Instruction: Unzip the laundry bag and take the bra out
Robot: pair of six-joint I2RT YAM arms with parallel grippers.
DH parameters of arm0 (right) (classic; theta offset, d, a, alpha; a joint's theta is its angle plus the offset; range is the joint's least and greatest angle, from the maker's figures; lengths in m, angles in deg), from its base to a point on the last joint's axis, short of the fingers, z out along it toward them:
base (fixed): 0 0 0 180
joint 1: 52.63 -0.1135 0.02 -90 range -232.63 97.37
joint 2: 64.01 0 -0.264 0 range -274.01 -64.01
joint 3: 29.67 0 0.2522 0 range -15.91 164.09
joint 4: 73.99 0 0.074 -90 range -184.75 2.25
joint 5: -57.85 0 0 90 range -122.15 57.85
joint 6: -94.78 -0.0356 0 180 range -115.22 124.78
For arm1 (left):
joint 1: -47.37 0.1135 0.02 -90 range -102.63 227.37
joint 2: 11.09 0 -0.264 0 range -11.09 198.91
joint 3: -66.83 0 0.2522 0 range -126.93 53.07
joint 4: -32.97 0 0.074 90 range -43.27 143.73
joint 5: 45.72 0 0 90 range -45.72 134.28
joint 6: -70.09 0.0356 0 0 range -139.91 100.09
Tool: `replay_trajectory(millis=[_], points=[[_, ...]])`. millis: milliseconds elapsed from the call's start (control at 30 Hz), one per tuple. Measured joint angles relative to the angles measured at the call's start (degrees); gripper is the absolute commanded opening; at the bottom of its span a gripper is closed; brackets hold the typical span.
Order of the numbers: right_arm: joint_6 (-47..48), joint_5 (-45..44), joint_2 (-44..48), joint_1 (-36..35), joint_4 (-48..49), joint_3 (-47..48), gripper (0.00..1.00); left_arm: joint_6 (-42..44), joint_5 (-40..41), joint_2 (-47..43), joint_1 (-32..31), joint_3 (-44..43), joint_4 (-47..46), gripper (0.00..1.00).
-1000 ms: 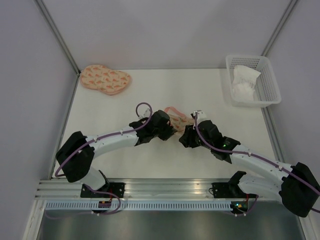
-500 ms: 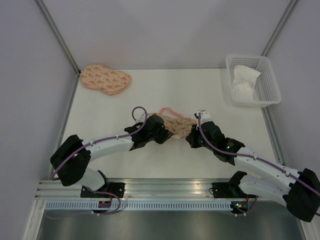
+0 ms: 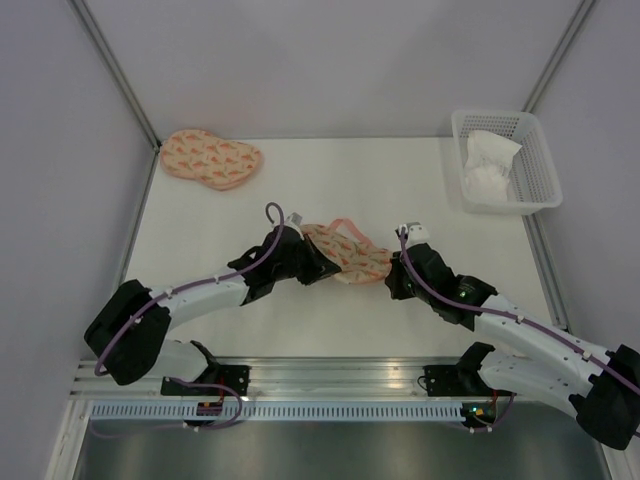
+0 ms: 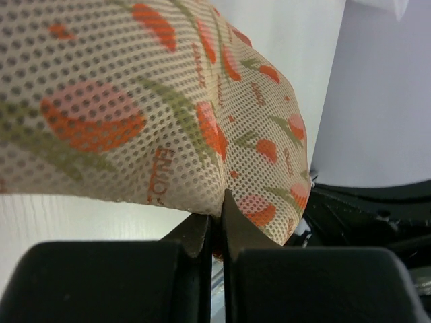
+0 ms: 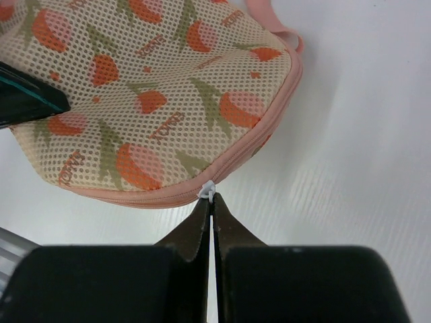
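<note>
top view, bag: the laundry bag (image 3: 350,255) is out in the middle of the table (image 3: 400,180), strung between the two grippers with its print side up

top view, left gripper: the left gripper (image 3: 322,268) is on the bag's left end

top view, right gripper: the right gripper (image 3: 391,276) is at the bag's right end

top view, basket: white lattice basket (image 3: 541,168) in the back right corner, with a crumpled white cloth (image 3: 490,160) sitting in it

top view, other pouch: a second pouch (image 3: 210,158) with the same print lies flat at the back left, well apart from the arms

left wrist, grip: jaws pinched tight on the bag's mesh edge, and the bag bulges up over the fingers

right wrist, grip: jaws squeezed together on the little white zipper pull (image 5: 208,190), right on the pink rim

right wrist, contents: the rim I can see looks zipped, so I can't tell what's inside
</note>
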Motion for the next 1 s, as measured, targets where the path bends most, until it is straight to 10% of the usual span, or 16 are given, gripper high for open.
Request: replay_trajectory(millis=[467,633,1000], points=[[0.0,-0.8,-0.2,0.1,-2.8,0.7,0.00,30.7,-23.8,10.3,9.5,-10.0,-1.8,0.02],[0.0,-0.8,-0.8,0.2,-3.0,0.7,0.01,33.3,-31.9,19.3,10.2,-17.0,-4.4,0.55],[0.0,0.7,-3.6,0.3,-0.5,0.7,0.00,25.7,-16.4,5.4,9.6,-7.5,0.5,0.80]])
